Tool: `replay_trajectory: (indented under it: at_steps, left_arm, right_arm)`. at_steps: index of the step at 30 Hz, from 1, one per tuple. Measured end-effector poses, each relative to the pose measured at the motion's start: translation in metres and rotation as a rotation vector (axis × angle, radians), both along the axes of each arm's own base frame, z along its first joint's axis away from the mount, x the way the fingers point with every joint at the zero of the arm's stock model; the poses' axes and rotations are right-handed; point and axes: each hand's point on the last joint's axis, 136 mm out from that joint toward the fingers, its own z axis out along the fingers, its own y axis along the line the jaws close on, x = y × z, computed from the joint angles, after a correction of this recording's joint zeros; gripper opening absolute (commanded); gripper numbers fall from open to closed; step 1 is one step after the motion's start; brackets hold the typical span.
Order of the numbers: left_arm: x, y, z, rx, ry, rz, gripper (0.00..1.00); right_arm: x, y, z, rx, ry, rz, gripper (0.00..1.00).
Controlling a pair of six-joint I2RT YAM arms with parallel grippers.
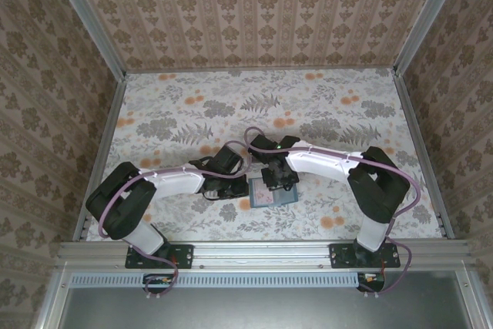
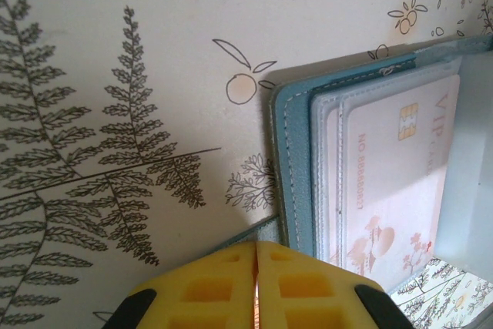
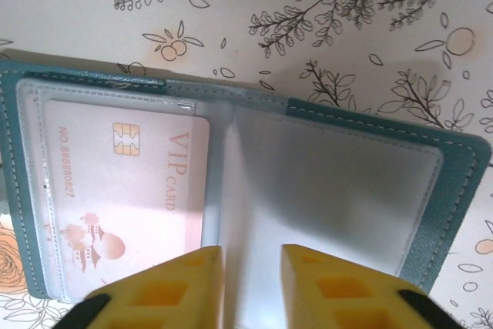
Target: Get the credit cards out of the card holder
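card holder (image 3: 462, 190) open, credit card (image 3: 127, 202) inside

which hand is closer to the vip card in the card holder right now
Right. The right hand hovers over the open card holder, the VIP card just beside its finger. The left hand sits shut at the holder's outer edge, off to the card's side.

From my station I see the table (image 1: 192, 105) under a pale cloth printed with grey ferns, leafy sprigs and small orange fruits. Wallpaper of beige stripes and brown damask covers the back wall (image 1: 262, 13) and both side walls (image 1: 38, 75). Metal posts (image 1: 85, 17) stand at the far corners. A silver rail (image 1: 262, 252) runs along the table's near edge.
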Motion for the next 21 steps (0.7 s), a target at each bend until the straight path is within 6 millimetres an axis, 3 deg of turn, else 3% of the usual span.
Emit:
replay_trajectory:
  at_steps: [5, 13, 21]
  left_arm:
    - [0.0, 0.0, 0.0, 0.003, 0.004, 0.0, 0.1]
    - [0.001, 0.0, 0.001, 0.008, 0.011, 0.004, 0.1]
    - [0.0, 0.002, 0.001, 0.025, 0.023, 0.002, 0.1]
  right_arm:
    - [-0.001, -0.007, -0.002, -0.025, -0.005, 0.011, 0.15]
    - [-0.005, -0.03, -0.011, -0.111, -0.001, 0.012, 0.35]
    - [-0.005, -0.045, -0.003, -0.166, -0.021, 0.009, 0.38]
